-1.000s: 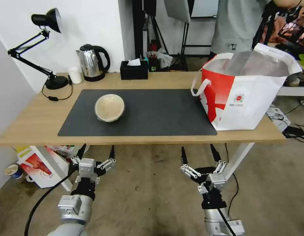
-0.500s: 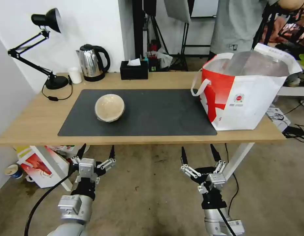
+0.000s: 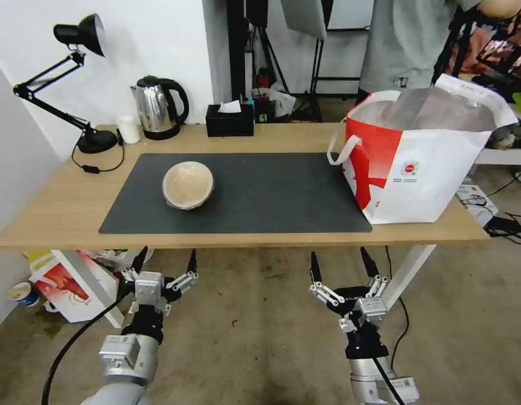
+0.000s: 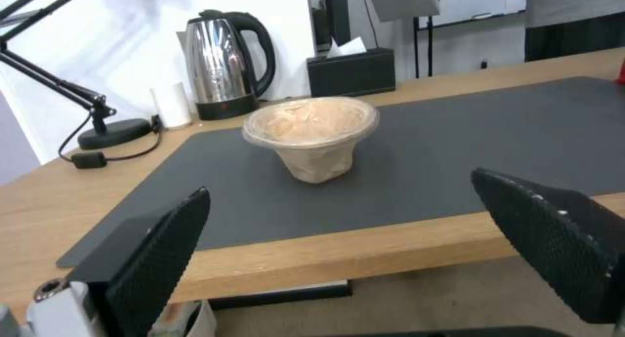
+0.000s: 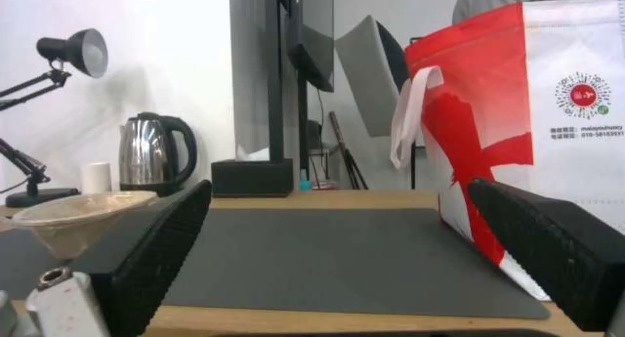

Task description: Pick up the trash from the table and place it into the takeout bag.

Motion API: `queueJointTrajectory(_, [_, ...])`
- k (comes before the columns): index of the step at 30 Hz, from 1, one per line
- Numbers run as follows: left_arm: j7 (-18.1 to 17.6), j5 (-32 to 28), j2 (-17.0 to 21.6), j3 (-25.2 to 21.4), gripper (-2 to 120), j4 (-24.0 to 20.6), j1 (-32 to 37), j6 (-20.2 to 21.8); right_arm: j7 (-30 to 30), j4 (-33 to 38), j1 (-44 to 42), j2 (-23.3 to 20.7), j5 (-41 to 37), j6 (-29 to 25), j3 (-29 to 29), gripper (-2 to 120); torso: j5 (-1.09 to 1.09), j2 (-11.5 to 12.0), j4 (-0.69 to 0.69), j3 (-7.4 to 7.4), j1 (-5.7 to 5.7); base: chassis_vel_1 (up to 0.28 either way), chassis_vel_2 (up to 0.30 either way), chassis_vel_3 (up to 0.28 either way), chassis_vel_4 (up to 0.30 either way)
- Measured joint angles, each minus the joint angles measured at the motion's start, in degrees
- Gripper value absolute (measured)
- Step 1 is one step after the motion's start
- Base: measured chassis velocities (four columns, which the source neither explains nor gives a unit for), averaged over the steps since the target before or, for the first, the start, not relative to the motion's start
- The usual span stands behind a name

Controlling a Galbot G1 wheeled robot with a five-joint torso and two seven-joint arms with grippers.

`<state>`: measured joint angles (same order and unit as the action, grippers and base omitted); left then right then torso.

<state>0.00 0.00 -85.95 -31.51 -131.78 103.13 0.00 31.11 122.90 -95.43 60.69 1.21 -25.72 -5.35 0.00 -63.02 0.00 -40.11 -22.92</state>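
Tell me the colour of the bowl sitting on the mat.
The bowl is tan, pale beige inside; the head view shows it best, on the dark grey mat.

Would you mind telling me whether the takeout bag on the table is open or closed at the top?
Open. The takeout bag stands upright on the table, its mouth spread wide so the silver lining shows; one loop handle hangs down outside.

At the lower left of the head view we saw our left gripper (image 3: pixel 164 263): pointed black fingers (image 3: pixel 139 260) on silver linkages, a grey wrist, a black cable. Our right gripper (image 3: pixel 341 265), lower centre-right, looked alike, with a labelled silver cuff.
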Motion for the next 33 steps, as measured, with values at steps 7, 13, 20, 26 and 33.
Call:
queueJointTrajectory(7, [1.03, -0.76, -0.21, -1.51, 100, 1.44, -0.71, -2.38, 0.0, 0.0, 0.0, 0.0, 0.0, 0.0, 0.0, 100, 0.0, 0.0, 0.0, 0.0, 0.0, 0.0, 0.0, 0.0, 0.0])
queueJointTrajectory(13, [4.66, -3.85, -0.98, -6.57, 100, 6.21, -3.13, -10.77, 0.0, 0.0, 0.0, 0.0, 0.0, 0.0, 0.0, 100, -0.01, 0.0, 0.0, 0.0, 0.0, 0.0, 0.0, 0.0, 0.0])
queueJointTrajectory(20, [8.96, -7.48, -1.94, -12.55, 100, 11.85, -5.95, -20.68, 0.0, 0.0, 0.0, 0.0, -0.01, 0.0, 0.0, 100, -0.01, 0.0, 0.0, 0.0, 0.0, 0.0, 0.0, 0.0, 0.0])
queueJointTrajectory(26, [12.67, -10.62, -2.73, -17.75, 100, 16.74, -8.44, -29.29, 0.0, 0.0, 0.0, 0.0, -0.01, 0.0, 0.0, 100, 0.0, 0.0, 0.0, 0.0, 0.0, 0.0, 0.0, 0.0, 0.0])
queueJointTrajectory(33, [17.42, -14.61, -3.8, -24.37, 100, 22.99, -11.56, -40.18, 0.0, 0.0, 0.0, 0.0, -0.01, 0.0, 0.0, 100, -0.01, 0.0, 0.0, 0.0, 0.0, 0.0, 0.0, 0.0, 0.0])
